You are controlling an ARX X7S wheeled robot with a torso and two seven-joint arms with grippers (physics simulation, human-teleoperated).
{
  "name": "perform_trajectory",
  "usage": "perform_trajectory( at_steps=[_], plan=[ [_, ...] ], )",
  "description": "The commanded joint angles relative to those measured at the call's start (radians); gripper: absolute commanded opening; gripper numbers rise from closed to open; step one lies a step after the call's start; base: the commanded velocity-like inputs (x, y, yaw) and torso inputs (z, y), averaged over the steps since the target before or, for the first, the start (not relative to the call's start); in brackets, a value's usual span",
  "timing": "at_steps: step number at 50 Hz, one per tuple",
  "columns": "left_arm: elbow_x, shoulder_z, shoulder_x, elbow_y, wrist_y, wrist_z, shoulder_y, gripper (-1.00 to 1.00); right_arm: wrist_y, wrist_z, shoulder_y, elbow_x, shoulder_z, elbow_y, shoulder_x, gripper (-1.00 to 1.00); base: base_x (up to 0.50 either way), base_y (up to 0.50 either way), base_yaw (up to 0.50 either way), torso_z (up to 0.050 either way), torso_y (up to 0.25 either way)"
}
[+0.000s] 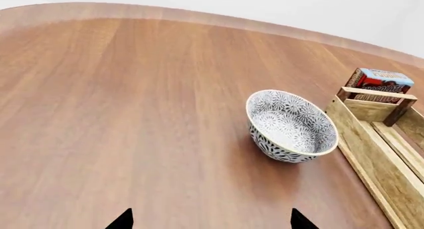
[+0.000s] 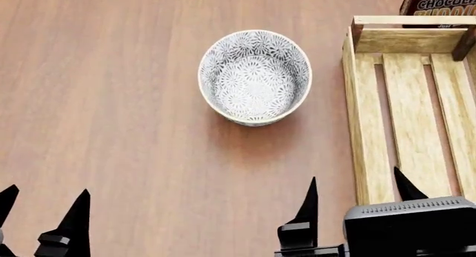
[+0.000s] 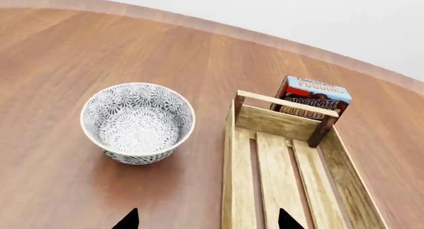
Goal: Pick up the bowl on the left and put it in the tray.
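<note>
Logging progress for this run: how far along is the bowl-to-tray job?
Nothing is done yet. The bowl sits upright on the table, beside the tray and apart from it; the tray holds nothing. Neither hand holds anything: the left hand and right hand are both open and short of the bowl. Still left: reach, grasp, lift, and set the bowl in the tray.

The tray (image 2: pixel 368 129) and pudding box (image 2: pixel 438 1) run past frame edges.
</note>
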Motion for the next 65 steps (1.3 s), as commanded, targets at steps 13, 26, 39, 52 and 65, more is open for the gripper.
perform_trajectory(
  at_steps=[13,26,39,52,65],
  plan=[
    [0.016,0.022,0.003,-0.050,0.036,0.019,0.030,1.00,-0.071,-0.351,0.497,-0.350,-0.575,0.289,0.232,1.00,0.00,0.00,0.00,0.000,0.000],
    [0.005,0.004,0.004,-0.079,0.061,0.030,0.039,1.00,-0.280,-0.553,0.758,-0.595,-0.919,0.639,0.190,1.00,0.00,0.00,0.00,0.000,0.000],
    [0.003,0.004,-0.007,-0.086,0.083,0.050,0.052,1.00,-0.434,-0.574,0.872,-0.734,-1.083,1.046,0.068,1.00,0.00,0.00,0.00,0.000,0.000],
    [-0.014,-0.011,-0.012,-0.090,0.105,0.066,0.066,1.00,-0.584,-0.539,0.915,-0.750,-1.135,1.372,-0.078,1.00,0.00,0.00,0.00,0.000,0.000],
    [-0.028,-0.031,-0.022,-0.100,0.125,0.080,0.078,1.00,-0.741,-0.477,0.950,-0.750,-1.156,1.658,-0.205,1.00,0.00,0.00,0.00,0.000,0.000]
  ],
)
